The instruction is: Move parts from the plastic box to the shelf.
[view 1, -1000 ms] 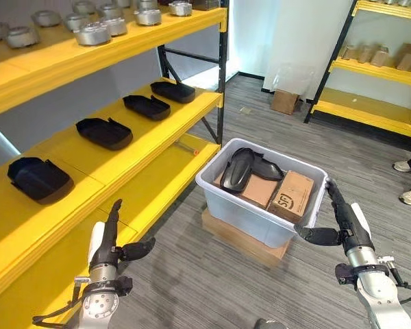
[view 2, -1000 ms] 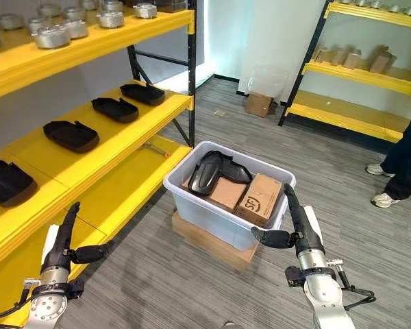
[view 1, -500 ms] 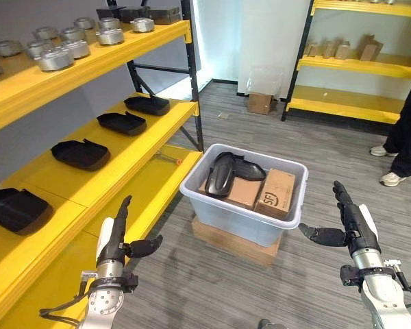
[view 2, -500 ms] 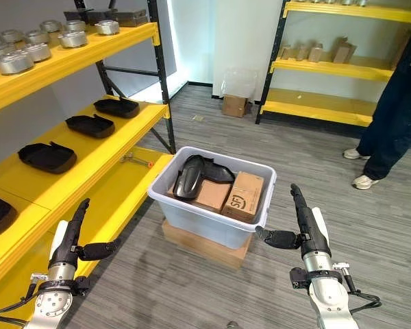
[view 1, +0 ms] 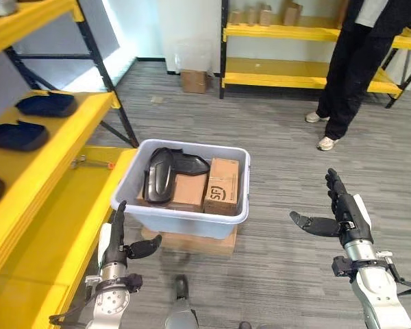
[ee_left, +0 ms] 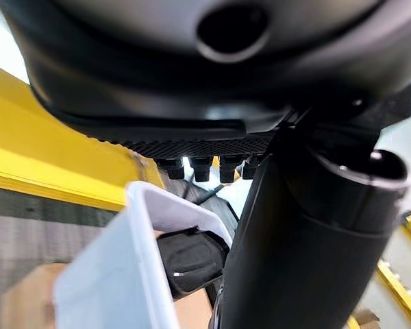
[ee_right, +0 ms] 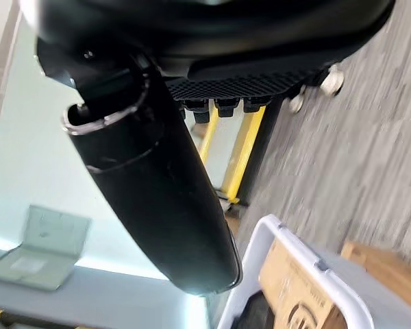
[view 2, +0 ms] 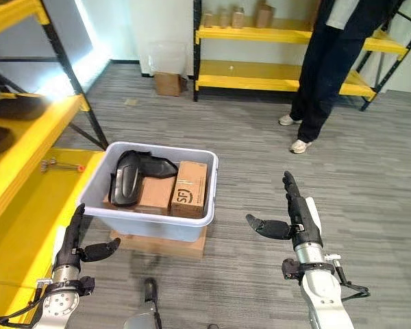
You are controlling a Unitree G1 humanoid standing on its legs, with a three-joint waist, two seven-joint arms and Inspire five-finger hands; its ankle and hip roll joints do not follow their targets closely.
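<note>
From the left: the yellow shelf [view 1: 34, 171] carries dark moulded parts already, with bare room on its lower tier. My left hand [view 1: 115, 240] hangs empty, fingers straight and thumb out, just beside the near left corner of the plastic box [view 1: 185, 223]. The box rests on a flat wooden block on the floor and holds two black parts [view 1: 159, 175] lying across two cardboard cartons [view 1: 222, 186]. I judge each part a rigid, light plastic shell, probably slick; its long narrow body looks best taken across the width. My right hand [view 1: 342, 209] is spread empty, well right of the box. A person [view 1: 359, 62] stands beyond.
</note>
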